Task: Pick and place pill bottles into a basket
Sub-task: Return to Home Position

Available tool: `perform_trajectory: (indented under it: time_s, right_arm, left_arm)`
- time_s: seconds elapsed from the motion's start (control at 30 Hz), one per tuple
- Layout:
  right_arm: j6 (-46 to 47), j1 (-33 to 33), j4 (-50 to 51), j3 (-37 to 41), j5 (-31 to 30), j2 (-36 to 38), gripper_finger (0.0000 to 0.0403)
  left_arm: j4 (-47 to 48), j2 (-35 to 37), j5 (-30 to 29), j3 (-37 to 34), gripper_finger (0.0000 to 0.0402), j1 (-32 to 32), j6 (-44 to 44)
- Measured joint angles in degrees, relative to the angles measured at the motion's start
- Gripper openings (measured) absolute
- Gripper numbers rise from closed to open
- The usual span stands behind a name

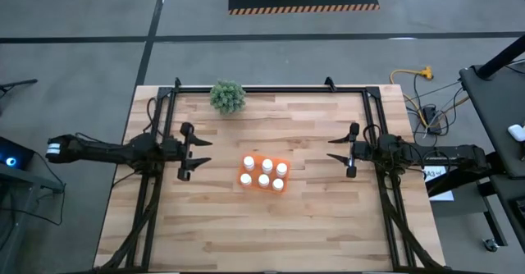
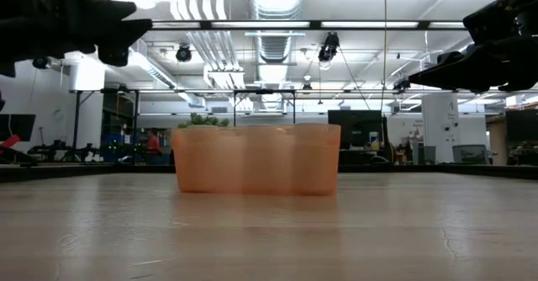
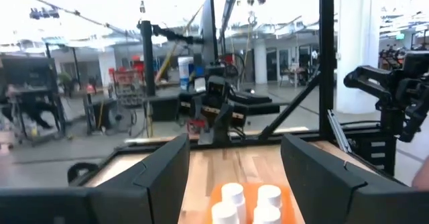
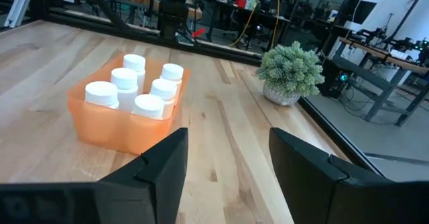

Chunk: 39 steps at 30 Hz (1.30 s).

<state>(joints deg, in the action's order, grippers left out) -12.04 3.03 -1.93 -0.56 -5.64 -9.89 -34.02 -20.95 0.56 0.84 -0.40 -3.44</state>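
Six pill bottles (image 1: 263,172) stand in the basket (image 1: 243,178).

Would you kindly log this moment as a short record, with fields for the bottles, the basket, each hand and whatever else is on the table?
pill bottles: six, all upright inside the basket, white caps up
basket: orange, near the table's middle, between the two arms
left hand: open, empty, raised above the table, left of the basket
right hand: open, empty, raised above the table, right of the basket
plant: small, green, at the far edge
table: light wood
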Motion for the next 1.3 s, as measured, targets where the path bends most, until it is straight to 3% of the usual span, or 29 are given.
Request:
perform_trajectory:
  time_s: [0.5,0.77,1.3]
  right_arm:
    - [0.0,0.0,0.0,0.0,0.0,0.0,0.0199]
    - [0.0,0.0,0.0,0.0,-0.1,0.0,0.0199]
    - [0.0,0.0,0.0,0.0,0.0,0.0,0.0199]
  left_arm:
    - [24.1,19.9,0.0,-0.3,0.0217,0.0,-1.7]
    - [35.2,17.1,0.0,0.8,0.0217,0.0,-4.7]
    - [31.9,19.3,0.0,-0.3,0.0217,0.0,-4.5]
